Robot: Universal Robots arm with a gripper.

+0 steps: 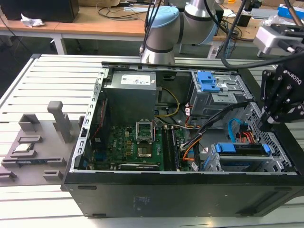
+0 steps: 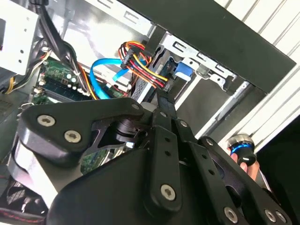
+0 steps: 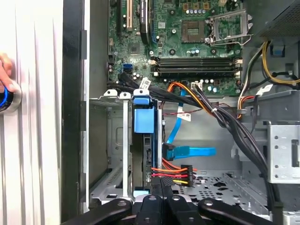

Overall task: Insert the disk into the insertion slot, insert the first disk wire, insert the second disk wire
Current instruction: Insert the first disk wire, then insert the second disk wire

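Hovering pinched together, the gripper [image 3: 161,187] sits at the wired end of the disk [image 3: 143,123], whose long axis runs straight away from it inside the slot [image 3: 117,140].

The disk [image 3: 143,123] has a bright blue frame. The slot [image 3: 108,180] is grey, patterned with small holes. The board [image 3: 187,42] is green. 1 cable [image 3: 192,151] is blue; the wire bundle [image 3: 171,169] is red, yellow, orange and black. The gripper [image 3: 161,187] is black.
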